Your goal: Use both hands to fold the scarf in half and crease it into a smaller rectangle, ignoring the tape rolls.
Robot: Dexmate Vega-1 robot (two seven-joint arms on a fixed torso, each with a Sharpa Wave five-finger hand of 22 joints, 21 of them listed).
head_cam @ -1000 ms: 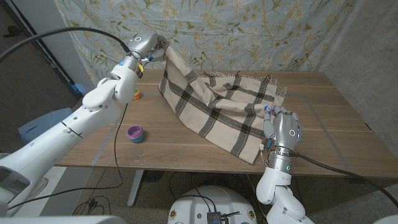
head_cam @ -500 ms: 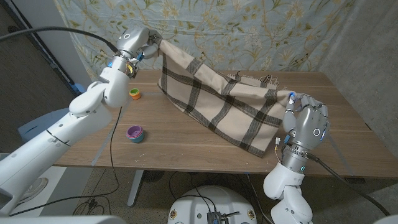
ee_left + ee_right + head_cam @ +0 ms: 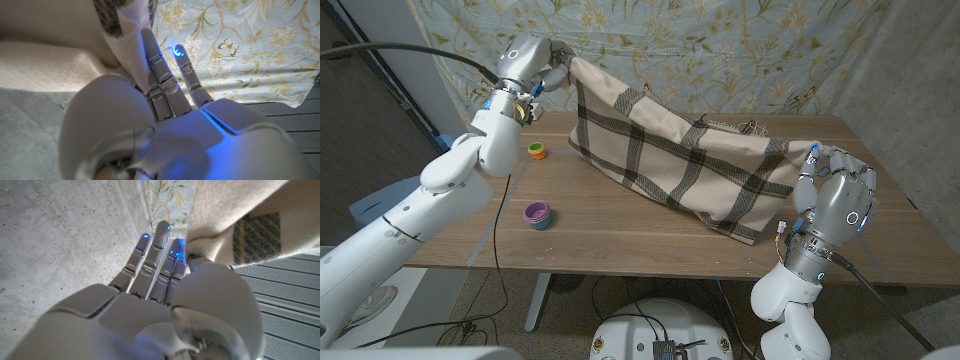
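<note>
Beige plaid cloth — the scarf (image 3: 690, 165) — is stretched above the wooden table (image 3: 620, 235), its lower fold sagging onto the tabletop. At the near right, one corner is pinched by the right hand (image 3: 835, 195). A purple tape roll (image 3: 537, 213) lies at the near left; an orange-and-green one (image 3: 536, 151) sits farther back. At the far left the other corner is gripped high by the left hand (image 3: 535, 62) — before a floral curtain (image 3: 740, 50).

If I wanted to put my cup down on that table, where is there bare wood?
The near strip of the table, in front of the scarf, is bare past the purple tape roll, as is the right end behind the right hand. The middle is crowded: the scarf hangs stretched from the left hand to the right. An orange roll sits far left.
</note>
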